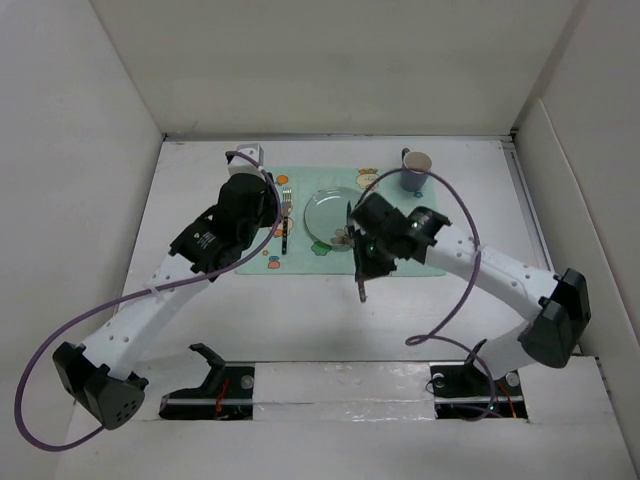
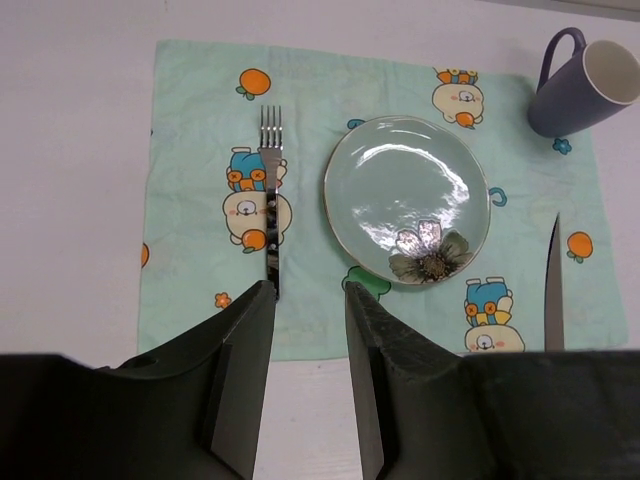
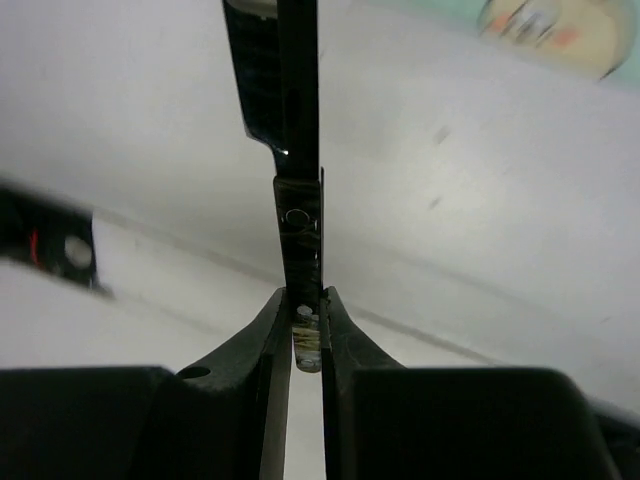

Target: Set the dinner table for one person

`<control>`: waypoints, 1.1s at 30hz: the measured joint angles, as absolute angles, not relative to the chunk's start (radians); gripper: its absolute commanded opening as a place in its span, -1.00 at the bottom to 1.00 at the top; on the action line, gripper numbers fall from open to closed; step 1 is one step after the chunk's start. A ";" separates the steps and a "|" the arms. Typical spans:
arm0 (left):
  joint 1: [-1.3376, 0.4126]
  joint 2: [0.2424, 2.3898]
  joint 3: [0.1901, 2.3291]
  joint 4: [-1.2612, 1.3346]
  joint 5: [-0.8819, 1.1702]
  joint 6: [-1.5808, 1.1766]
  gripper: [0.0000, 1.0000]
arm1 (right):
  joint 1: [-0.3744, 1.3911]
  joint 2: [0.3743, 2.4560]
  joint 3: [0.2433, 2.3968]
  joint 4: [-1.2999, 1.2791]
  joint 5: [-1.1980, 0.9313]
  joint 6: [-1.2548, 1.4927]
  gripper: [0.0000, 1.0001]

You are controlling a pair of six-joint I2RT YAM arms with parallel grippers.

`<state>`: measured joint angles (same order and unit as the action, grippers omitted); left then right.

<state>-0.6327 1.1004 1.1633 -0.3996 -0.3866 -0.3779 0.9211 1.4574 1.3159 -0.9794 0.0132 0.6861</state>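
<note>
The white dinner table [image 1: 300, 320] carries a mint-green placemat [image 1: 310, 182]. On the mat lie a glass plate [image 1: 328, 213] with a flower print and a fork [image 1: 285, 225] to its left. Both show in the left wrist view, the plate [image 2: 405, 190] and the fork [image 2: 270, 190]. My left gripper [image 2: 308, 290] is open and empty above the mat's left edge, left of the fork. My right gripper [image 3: 302, 300] is shut on the black handle of a knife [image 3: 298, 150]. In the top view it [image 1: 362, 262] holds the knife at the plate's near right. A silver blade [image 2: 553, 290] shows right of the plate.
A purple mug [image 1: 415, 170] stands at the mat's far right corner, and it shows in the left wrist view [image 2: 585, 90]. White walls enclose the table. Black mounts [image 1: 215, 372] sit at the near edge.
</note>
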 measured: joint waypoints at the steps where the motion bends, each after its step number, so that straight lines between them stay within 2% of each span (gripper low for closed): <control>1: -0.633 1.105 1.169 -0.400 -0.385 -0.377 -0.38 | 0.857 1.480 1.341 -0.971 0.020 0.654 -1.00; 6: -0.633 1.115 1.188 -0.400 -0.369 -0.377 -0.38 | 0.600 1.700 1.476 -0.913 0.043 0.488 -1.00; 14: -0.626 1.096 1.195 -0.414 -0.354 -0.387 -0.38 | 0.420 1.987 1.650 -0.879 0.028 0.333 -1.00; 22: -0.626 1.068 1.195 -0.420 -0.353 -0.405 -0.37 | 0.353 2.108 1.704 -0.873 0.021 0.287 -1.00; 33: -0.626 1.068 1.190 -0.424 -0.353 -0.417 -0.36 | 0.347 2.135 1.704 -0.874 0.017 0.303 -0.99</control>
<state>-0.6258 1.0683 1.1904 -0.4236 -0.3527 -0.4171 0.3466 2.1353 1.7039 -0.8742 0.0166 0.3031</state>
